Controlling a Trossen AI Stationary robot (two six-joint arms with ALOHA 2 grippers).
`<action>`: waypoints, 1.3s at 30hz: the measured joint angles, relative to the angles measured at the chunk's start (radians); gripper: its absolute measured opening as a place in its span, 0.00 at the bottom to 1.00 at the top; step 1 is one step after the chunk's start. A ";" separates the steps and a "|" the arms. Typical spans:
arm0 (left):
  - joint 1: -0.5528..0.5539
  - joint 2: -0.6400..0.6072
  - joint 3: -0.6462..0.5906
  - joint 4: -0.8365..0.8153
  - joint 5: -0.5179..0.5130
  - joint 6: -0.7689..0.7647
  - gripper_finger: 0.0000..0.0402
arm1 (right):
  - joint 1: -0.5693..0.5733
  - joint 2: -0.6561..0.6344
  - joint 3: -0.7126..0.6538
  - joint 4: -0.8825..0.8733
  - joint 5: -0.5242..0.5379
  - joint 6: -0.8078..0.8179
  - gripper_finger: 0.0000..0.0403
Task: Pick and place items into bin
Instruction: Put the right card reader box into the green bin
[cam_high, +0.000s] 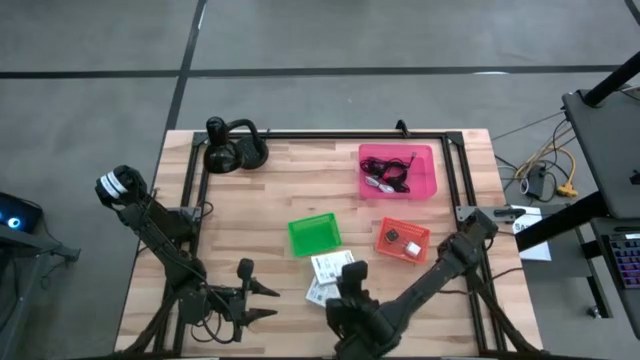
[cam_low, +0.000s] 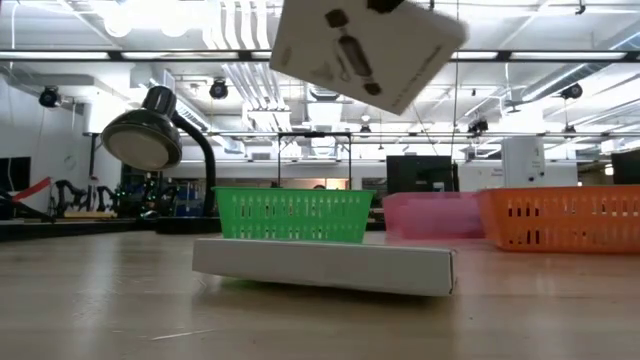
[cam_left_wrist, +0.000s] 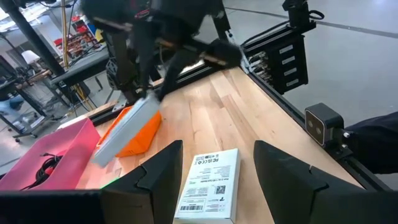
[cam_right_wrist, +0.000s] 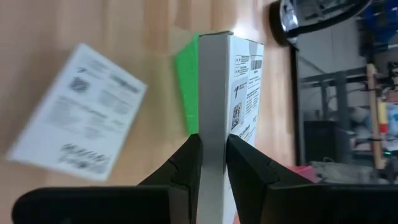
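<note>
Right wrist view: I see my right claw (cam_right_wrist: 213, 152) clamped on a white packet's (cam_right_wrist: 217, 81) edge, lifted above the bench (cam_high: 260, 190). Second packet (cam_high: 318, 292) lies flat just beside it. Left claw (cam_left_wrist: 211, 180) gapes open, holding nothing, near that flat packet.

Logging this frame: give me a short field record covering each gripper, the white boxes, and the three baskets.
right gripper: shut on held white box, lifted off the table
second white box: flat on table, in front of the baskets
left gripper: open, empty, waiting near the front left
green basket: looks empty
orange basket: holds small pieces
pink basket: holds cables
desk lamp: back left, untouched
</note>
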 joint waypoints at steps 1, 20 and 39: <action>0.000 0.000 0.000 0.000 0.000 0.000 0.45 | -0.012 0.000 -0.001 0.001 0.003 -0.018 0.14; -0.019 0.000 0.000 0.000 0.000 -0.001 0.45 | -0.204 0.001 -0.067 0.188 0.000 -0.367 0.15; -0.034 0.000 0.000 0.000 0.000 -0.003 0.45 | -0.264 0.003 -0.252 0.341 -0.030 -0.427 0.15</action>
